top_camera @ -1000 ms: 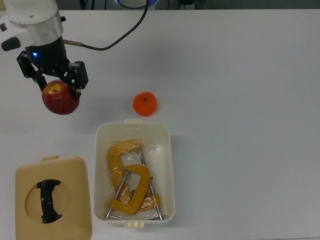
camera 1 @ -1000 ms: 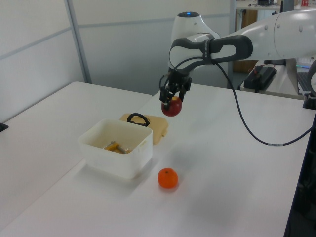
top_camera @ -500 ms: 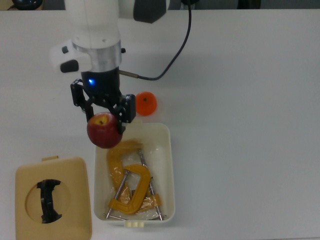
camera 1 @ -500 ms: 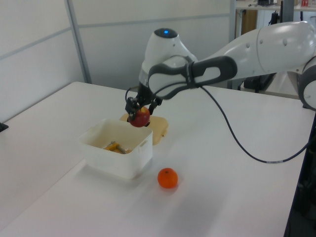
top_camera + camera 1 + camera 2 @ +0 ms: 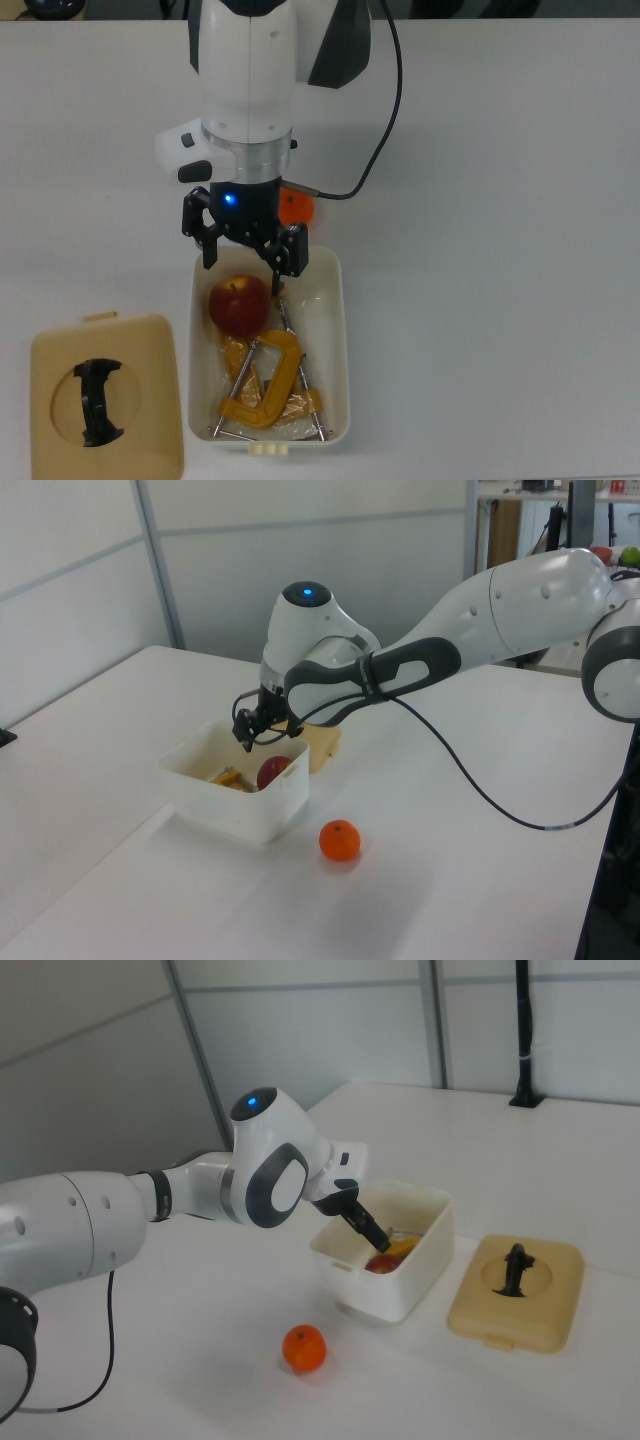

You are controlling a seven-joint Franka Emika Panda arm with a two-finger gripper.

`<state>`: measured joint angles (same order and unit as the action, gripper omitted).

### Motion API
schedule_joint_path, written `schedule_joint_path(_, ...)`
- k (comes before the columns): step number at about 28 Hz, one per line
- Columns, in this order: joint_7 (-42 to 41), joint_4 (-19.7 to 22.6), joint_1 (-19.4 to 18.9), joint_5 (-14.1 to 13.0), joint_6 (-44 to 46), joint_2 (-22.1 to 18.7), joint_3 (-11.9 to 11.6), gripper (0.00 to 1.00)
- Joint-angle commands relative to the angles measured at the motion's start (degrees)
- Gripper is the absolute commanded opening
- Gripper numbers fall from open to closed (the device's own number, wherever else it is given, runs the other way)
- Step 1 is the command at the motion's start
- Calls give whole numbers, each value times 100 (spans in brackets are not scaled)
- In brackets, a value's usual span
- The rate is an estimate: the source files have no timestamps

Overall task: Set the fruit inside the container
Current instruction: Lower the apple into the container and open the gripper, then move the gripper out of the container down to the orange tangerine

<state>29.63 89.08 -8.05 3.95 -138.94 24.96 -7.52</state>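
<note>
Gripper (image 5: 246, 245) spread wide and empty above the white tub (image 5: 340, 330), apple (image 5: 238, 305) already inside.

Its black fingers (image 5: 293, 249) stand apart over the tub's end nearest the arm, touching nothing. In the top view the dark red apple, stem up, lies in the tub's upper left corner, resting against the yellow-orange C-clamps (image 5: 262, 385) that fill the remainder of the tub. The left view shows the apple (image 5: 272, 771) just below the tub's rim (image 5: 240, 793). The orange (image 5: 339, 840) sits on the white table (image 5: 500, 200) outside the tub, near its short end and partly hidden by the arm in the top view. A tan lid (image 5: 150, 400) with a black handle (image 5: 97, 401) lies flat beside the tub, at the top view's left.
</note>
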Motion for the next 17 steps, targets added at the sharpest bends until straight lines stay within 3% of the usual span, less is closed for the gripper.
schedule_joint_path(1,-246,-13,-39,79,524,-333,5,100)
schedule_joint_path(8,-1256,127,-48,18,2035,-747,233,100)
schedule_joint_path(17,-1319,628,-232,97,2169,-747,339,100)
